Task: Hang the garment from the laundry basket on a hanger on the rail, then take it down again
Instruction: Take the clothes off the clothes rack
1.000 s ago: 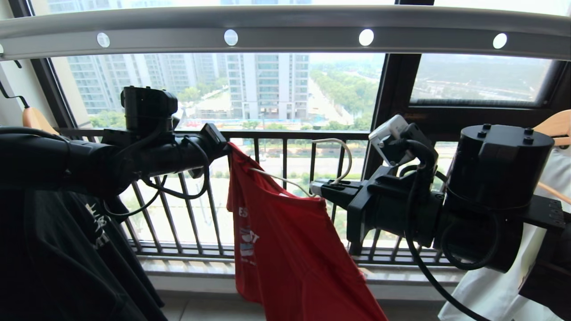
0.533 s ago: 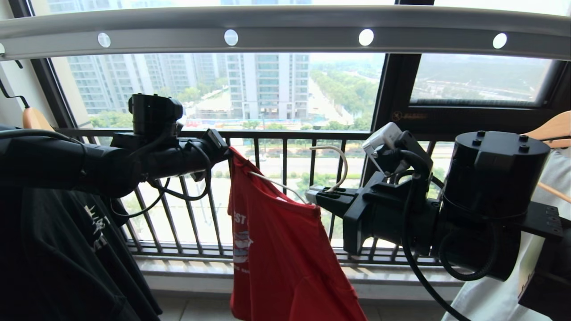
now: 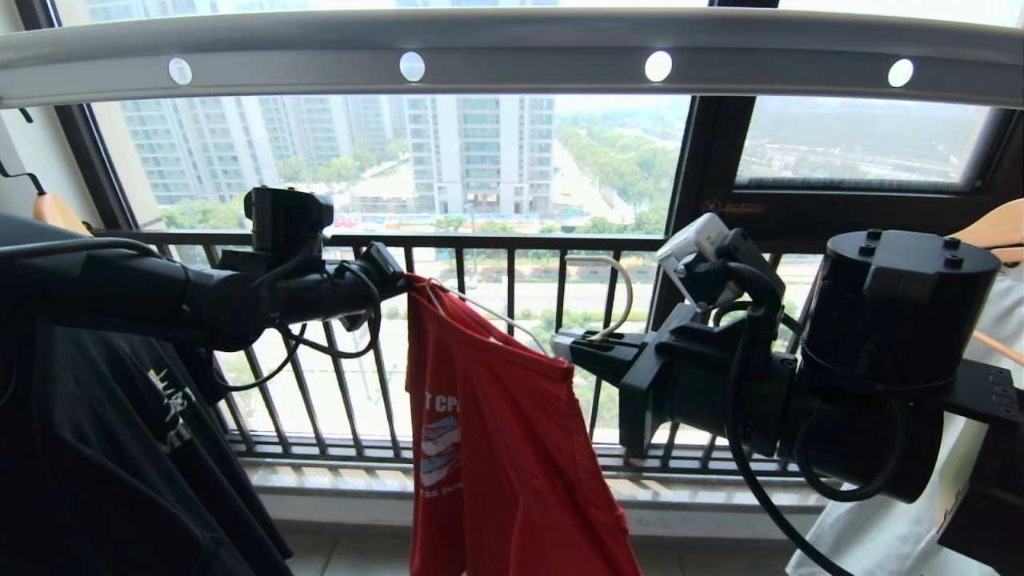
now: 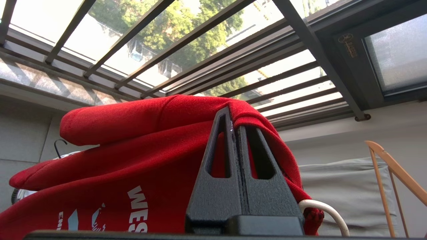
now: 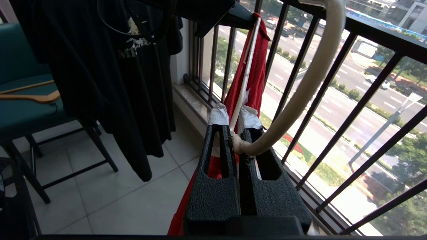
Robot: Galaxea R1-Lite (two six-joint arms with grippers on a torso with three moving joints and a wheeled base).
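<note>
The red garment [image 3: 496, 448] hangs in front of the window, below the grey rail [image 3: 512, 56]. My left gripper [image 3: 404, 280] is shut on its ribbed edge at the upper left corner, and its tips [image 4: 233, 115] pinch the red cloth [image 4: 133, 150]. My right gripper [image 3: 560, 346] is shut on the twisted neck of the pale hanger [image 3: 616, 296], whose hook curves up free of the rail. One hanger arm runs into the shirt toward the left gripper. In the right wrist view the gripper [image 5: 235, 128] clamps the hanger [image 5: 310, 76] just below its hook. The laundry basket is out of view.
A black printed T-shirt [image 3: 120, 448] hangs at the left behind my left arm. A pale garment [image 3: 896, 512] on a wooden hanger [image 3: 992, 228] hangs at the right. The black window railing [image 3: 512, 240] runs close behind. A teal chair [image 5: 26, 110] stands on the tiled floor.
My left arm has sunk a little with the garment's edge. The shirt now hangs straighter, its lower part swung left and its graphic turned more toward me. The right gripper has barely moved.
</note>
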